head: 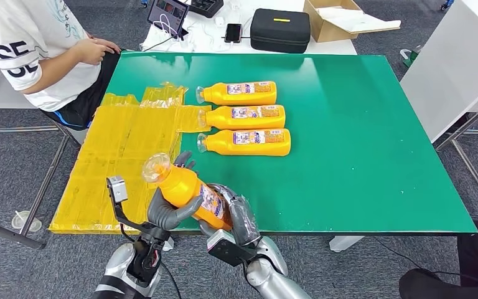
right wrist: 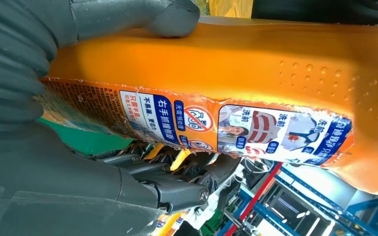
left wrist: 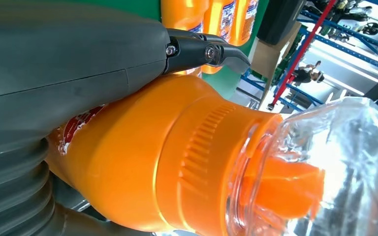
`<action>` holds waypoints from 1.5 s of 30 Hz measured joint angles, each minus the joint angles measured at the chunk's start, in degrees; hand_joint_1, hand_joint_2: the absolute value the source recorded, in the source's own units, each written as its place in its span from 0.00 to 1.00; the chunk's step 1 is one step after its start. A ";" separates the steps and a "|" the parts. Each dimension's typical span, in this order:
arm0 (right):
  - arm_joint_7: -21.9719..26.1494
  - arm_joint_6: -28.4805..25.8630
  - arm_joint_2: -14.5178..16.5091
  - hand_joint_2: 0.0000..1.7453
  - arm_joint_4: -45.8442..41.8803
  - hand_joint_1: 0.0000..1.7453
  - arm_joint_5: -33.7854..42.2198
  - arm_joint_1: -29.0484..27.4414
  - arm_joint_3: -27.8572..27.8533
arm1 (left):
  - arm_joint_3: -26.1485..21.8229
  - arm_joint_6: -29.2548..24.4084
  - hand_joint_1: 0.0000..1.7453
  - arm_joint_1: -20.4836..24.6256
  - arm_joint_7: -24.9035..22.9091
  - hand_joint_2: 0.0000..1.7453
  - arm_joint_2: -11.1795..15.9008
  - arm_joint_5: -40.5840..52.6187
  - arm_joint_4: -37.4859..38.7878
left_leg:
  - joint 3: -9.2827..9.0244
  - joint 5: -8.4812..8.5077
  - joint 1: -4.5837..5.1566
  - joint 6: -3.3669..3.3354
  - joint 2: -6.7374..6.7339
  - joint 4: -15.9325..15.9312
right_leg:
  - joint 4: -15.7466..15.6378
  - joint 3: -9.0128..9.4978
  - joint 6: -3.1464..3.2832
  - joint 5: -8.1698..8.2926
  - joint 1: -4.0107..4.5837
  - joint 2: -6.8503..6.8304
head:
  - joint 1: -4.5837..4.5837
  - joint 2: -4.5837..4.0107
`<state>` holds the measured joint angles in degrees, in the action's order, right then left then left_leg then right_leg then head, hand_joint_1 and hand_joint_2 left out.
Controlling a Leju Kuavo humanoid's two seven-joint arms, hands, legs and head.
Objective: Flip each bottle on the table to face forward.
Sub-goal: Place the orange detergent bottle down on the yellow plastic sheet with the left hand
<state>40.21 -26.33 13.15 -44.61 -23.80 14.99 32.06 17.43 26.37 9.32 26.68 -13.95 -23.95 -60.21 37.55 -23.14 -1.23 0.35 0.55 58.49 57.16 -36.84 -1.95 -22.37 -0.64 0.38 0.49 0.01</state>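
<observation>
A: Item one, held bottle point(head: 190, 190). Location?

B: Off the table, above its near edge toward the near-left corner, tilted, clear cap point(head: 156, 167) pointing up and away from the robot. Left hand point(head: 167, 208) grips it near the neck; right hand point(head: 236, 215) wraps the lower body over the label point(right wrist: 236, 129). Both hands hold the one bottle.

A: Items two to four?

B: Three bottles lying in a column mid-table: far bottle point(head: 238, 93), middle bottle point(head: 244, 116), near bottle point(head: 246, 142). Each on its side, cap toward the left edge, label upward, close together.

A: Other entries?

B: Yellow sheeting point(head: 121, 152) over the table's left edge; green table point(head: 373, 149); a seated person point(head: 34, 50) at the far-left corner.

A: Step in hand?

B: Judged: a two-handed turn of the fourth bottle, mid-air. Next move calls for letting go with the right hand, keeping it in the left, then laying it below the near bottle, cap leftward, without nudging the column.
</observation>
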 joint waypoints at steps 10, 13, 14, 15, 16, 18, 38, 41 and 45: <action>0.01 0.47 0.59 1.00 1.23 1.00 -0.54 0.48 -0.27 | 0.02 -0.78 1.00 -0.01 2.20 1.00 0.44 3.85 0.14 | 0.00 0.00 0.00 0.00 -0.01 0.00 | 0.00 -0.01 0.00 0.00 0.00 0.00 | -0.01 0.00; 0.01 0.67 0.68 1.00 1.25 1.00 -0.36 0.46 -0.45 | 0.02 -1.10 1.00 -0.01 2.75 1.00 0.44 5.17 0.14 | 0.00 0.00 0.00 0.00 -0.01 0.00 | 0.00 -0.01 0.00 0.00 0.00 0.00 | -0.02 -0.01; 0.01 0.72 0.72 1.00 1.24 1.00 -0.32 0.45 -0.49 | 0.02 -1.15 1.00 0.00 2.88 1.00 0.44 5.47 0.14 | 0.00 0.00 0.00 0.00 -0.01 0.00 | 0.00 -0.01 0.00 0.00 0.00 0.00 | -0.02 -0.01; 0.01 0.78 0.77 1.00 1.23 1.00 -0.28 0.43 -0.54 | 0.02 -1.18 1.00 0.00 2.99 1.00 0.44 5.71 0.14 | 0.00 0.00 0.00 0.00 -0.01 0.00 | 0.00 -0.01 0.00 0.00 0.00 0.00 | -0.02 -0.01; 0.01 0.81 0.81 1.00 1.23 1.00 -0.27 0.42 -0.58 | 0.02 -1.19 1.00 0.01 3.07 1.00 0.44 5.83 0.14 | 0.00 0.00 0.00 0.00 -0.01 0.00 | 0.00 -0.01 0.00 0.00 0.00 0.00 | -0.02 -0.01; 0.01 0.86 0.88 1.00 1.22 1.00 -0.26 0.41 -0.65 | 0.02 -1.20 1.00 0.02 3.14 1.00 0.44 5.92 0.14 | 0.00 0.00 0.00 0.00 -0.01 0.00 | 0.00 -0.01 0.00 0.00 0.00 0.00 | -0.02 -0.01; -0.24 0.49 2.32 0.00 -2.90 0.00 1.38 0.38 -3.50 | -1.80 -4.48 1.00 1.28 1.50 1.00 0.44 2.08 -1.85 | 0.00 0.02 0.00 0.01 -0.01 0.00 | 0.00 0.00 0.00 0.01 0.00 0.00 | -0.02 0.00; -0.53 0.79 2.33 0.00 -5.23 0.00 1.51 0.32 -4.47 | -2.93 -4.83 1.00 1.97 0.88 1.00 0.60 1.44 -2.33 | 0.00 0.02 0.00 0.01 0.00 0.00 | 0.00 0.00 0.00 0.01 0.00 0.00 | -0.03 0.01; -0.60 0.92 2.34 0.00 -6.90 0.00 1.58 0.15 -5.08 | -3.73 -5.03 1.00 2.15 0.76 1.00 0.62 1.35 -2.62 | 0.00 0.02 0.00 0.01 -0.01 0.00 | 0.01 0.00 0.00 0.01 0.00 0.00 | -0.03 0.00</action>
<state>39.60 -25.41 15.49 -51.51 -22.22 15.14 26.98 13.70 21.34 11.47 27.44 -13.33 -22.61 -62.83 37.55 -23.12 -1.23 0.35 0.55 58.49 57.16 -36.84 -1.95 -22.36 -0.65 0.38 0.46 0.00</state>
